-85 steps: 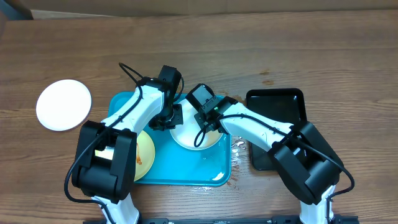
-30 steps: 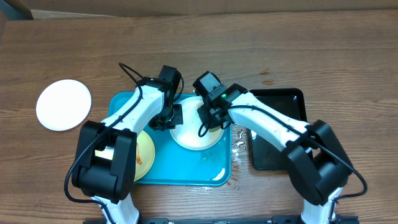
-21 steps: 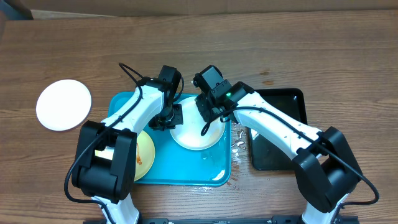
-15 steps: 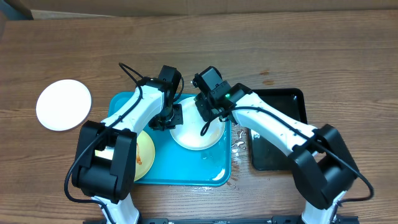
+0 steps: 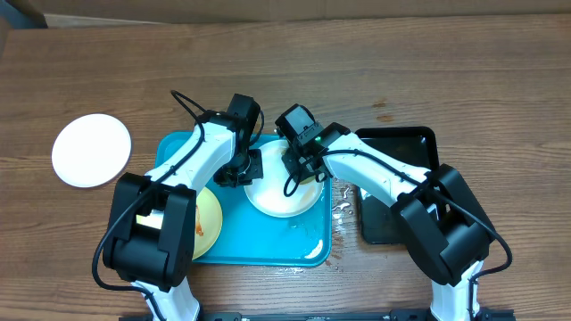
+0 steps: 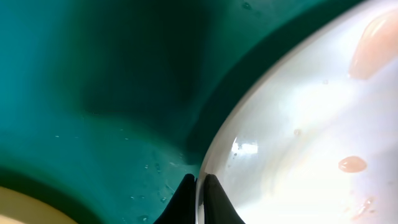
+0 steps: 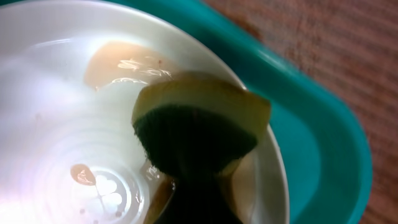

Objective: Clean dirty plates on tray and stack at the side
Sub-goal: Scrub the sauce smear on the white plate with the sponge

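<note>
— Brown wood-grain desk (image 5: 357, 71), mid-wash: what are the two arms working on?

— The round white plate (image 5: 281, 201) lying at the back right of the large cyan-blue plastic tray (image 5: 268, 245). The left tool (image 6: 199, 193) is pressed together on the plate's left rim, fingertips straddling the edge. The right tool (image 7: 186, 200) pinches a yellow sponge with a dark green scouring face (image 7: 199, 124), set on the plate's far right part, beside a pale brown smear (image 7: 124, 65).

— And the other plates?

— A pale yellow plate (image 5: 207, 223) lies at the tray's near left corner, partly under the left arm. A second white plate (image 5: 91, 150) lies alone on the desk, well left of the tray. A smaller glossy black tray (image 5: 397, 152) is to the right.

— What could go wrong?

— The plate looks wet, so its thin rim could slip from that narrow pinch if the sponge pushes hard. The plate would then skate across the tray, perhaps into the yellow one. Pressing near the edge could also tip it. Water (image 5: 341, 209) glistens on the desk by the tray's right rim, and wide strokes would likely throw out more.
</note>
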